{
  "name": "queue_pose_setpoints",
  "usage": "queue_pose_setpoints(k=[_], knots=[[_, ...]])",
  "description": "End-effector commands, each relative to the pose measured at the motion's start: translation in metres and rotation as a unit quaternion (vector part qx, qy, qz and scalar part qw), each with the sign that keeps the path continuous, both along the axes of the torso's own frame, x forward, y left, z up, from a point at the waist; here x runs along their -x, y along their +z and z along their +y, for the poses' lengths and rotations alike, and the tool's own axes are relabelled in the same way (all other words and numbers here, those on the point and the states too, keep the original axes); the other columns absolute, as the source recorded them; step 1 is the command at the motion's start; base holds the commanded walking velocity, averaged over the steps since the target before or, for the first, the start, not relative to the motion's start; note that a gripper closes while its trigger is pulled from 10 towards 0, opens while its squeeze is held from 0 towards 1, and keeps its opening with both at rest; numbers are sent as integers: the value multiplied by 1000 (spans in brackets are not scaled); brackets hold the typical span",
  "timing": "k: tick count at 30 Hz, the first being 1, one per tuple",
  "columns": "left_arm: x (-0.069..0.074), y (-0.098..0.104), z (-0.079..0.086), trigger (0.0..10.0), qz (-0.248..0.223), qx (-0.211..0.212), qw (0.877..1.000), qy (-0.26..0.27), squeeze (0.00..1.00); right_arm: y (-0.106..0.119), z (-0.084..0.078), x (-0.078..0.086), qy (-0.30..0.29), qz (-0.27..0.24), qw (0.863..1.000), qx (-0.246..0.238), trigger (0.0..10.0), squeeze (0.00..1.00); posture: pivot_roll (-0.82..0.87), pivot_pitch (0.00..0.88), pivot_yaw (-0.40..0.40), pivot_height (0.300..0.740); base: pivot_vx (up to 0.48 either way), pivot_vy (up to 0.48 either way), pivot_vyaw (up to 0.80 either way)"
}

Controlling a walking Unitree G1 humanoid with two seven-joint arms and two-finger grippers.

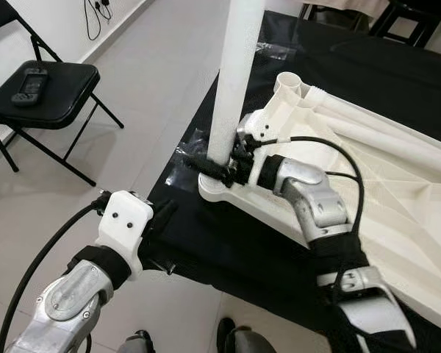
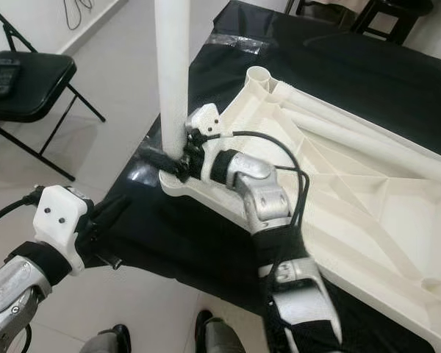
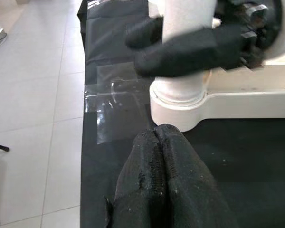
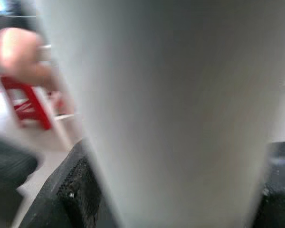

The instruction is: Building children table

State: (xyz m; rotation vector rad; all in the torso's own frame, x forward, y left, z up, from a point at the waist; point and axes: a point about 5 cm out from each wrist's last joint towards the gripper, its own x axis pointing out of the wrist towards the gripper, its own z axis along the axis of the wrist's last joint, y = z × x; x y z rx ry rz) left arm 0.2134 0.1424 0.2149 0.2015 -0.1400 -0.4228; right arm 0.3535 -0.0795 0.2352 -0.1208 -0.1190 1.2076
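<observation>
Both arms are silver metal with black fabric bands at the wrists and white plastic housings, the left housing (image 1: 125, 220) marked by two dark screw holes. Thick black cables loop beside each forearm. The left gripper's (image 3: 156, 142) black fingers look coarse and dusty.

The floor (image 1: 154, 66) is laid with pale grey tiles and meets a white wall (image 1: 59, 22) at the left, where a black cable (image 1: 95, 15) hangs down. A black folding chair (image 1: 44, 95) stands near that wall with a dark handset (image 1: 29, 84) lying on its seat. Dark stool legs (image 1: 408, 22) stand at the far right, and a black sheet (image 1: 228, 243) is spread over the table
</observation>
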Motion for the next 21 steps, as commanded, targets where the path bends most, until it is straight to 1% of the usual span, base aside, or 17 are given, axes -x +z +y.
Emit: queue_pose_setpoints(k=[1,2,3,4,5,11,16,19,21], knots=[[1,-4,-1,10000,8,-1,1000,0,0,2,3,0,38,-8,999,3,10000,0,144,273,-137,740,0,0,0],[1,-4,-1,10000,8,-1,1000,0,0,2,3,0,38,-8,999,3,10000,0,144,273,-137,740,0,0,0],[1,-4,-1,10000,8,-2,1000,-1,0,4,4,-2,50,-6,999,-1,8588,0,146,273,-137,740,0,0,0],[1,-5,-2,10000,8,-2,1000,-1,0,5,4,-4,59,0,998,-7,4784,0,151,274,-138,740,0,0,0],[1,-5,-2,10000,8,-2,1000,0,0,6,3,-6,64,2,998,-7,0,0,152,274,-139,740,0,0,0],[1,-4,-1,10000,7,-2,1000,2,0,3,1,-9,72,7,997,-3,0,0,142,277,-146,740,0,0,0],[2,-6,-3,10000,10,-1,1000,0,0,-2,-6,-7,79,12,997,-9,0,0,125,280,-142,740,0,0,0],[2,-6,-5,10000,12,2,1000,-5,0,-8,-16,-7,35,11,999,-24,0,0,117,284,-143,740,0,0,0],[2,-6,-5,10000,12,2,1000,-5,0,-8,-16,-7,35,11,999,-24,0,0,117,284,-143,740,0,0,0]])
